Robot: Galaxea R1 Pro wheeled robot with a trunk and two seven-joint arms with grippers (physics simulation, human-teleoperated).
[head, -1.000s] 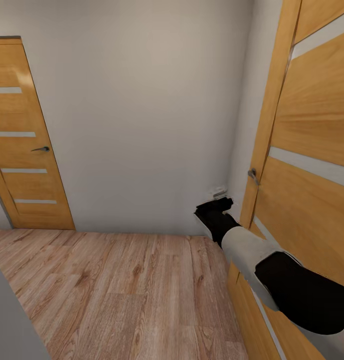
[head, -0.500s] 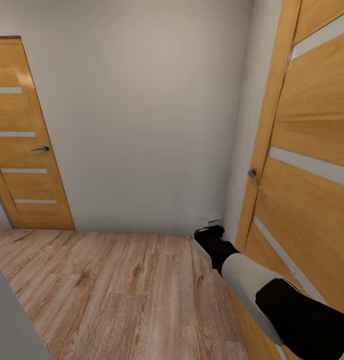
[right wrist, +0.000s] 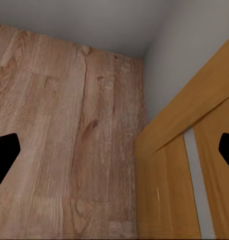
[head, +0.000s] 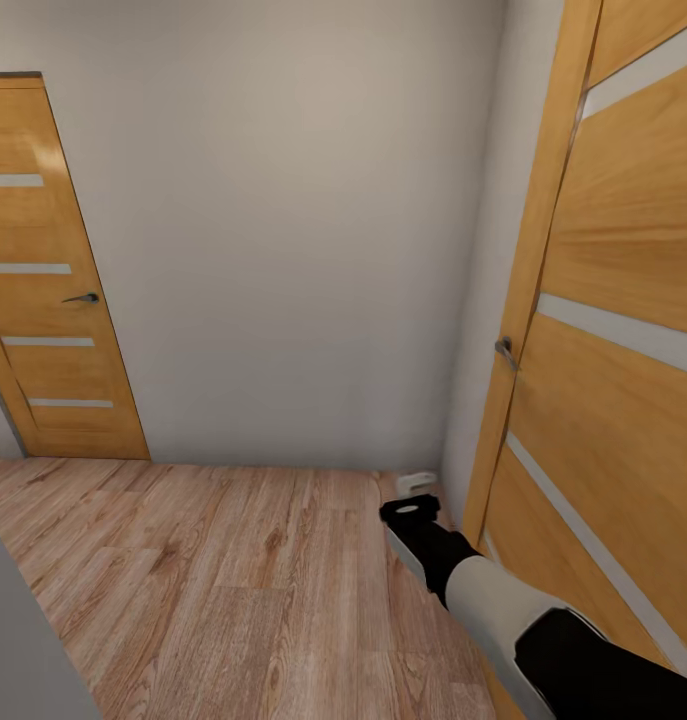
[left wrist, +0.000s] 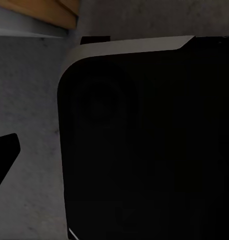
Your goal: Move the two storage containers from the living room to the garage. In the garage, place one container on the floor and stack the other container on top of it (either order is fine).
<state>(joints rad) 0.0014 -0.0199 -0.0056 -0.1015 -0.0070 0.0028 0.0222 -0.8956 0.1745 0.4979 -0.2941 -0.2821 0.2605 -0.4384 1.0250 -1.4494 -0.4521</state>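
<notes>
The storage containers are out of view. I stand in a narrow hallway with light wood-plank flooring (head: 233, 580). My right gripper (head: 417, 482) hangs low beside the orange-wood door (head: 623, 400) at the right, close to the wall corner. In the right wrist view the right gripper (right wrist: 114, 152) is open and holds nothing, its dark fingertips (right wrist: 4, 155) at the frame's two sides, with planks and the door's edge (right wrist: 169, 150) beyond. In the left wrist view one fingertip (left wrist: 3, 152) of my left gripper (left wrist: 114, 155) shows far out to the side, next to a large dark rounded part of the robot's body (left wrist: 144, 140).
A second orange-wood door (head: 43, 290) with pale slits and a handle (head: 83, 297) stands shut at the left. A plain white wall (head: 283, 230) closes the hallway ahead. The right door has a handle (head: 504, 349). Open plank floor lies ahead and left.
My right arm has dropped, taking the gripper from near the right door's handle height down towards the floor. The view and both doors have not shifted.
</notes>
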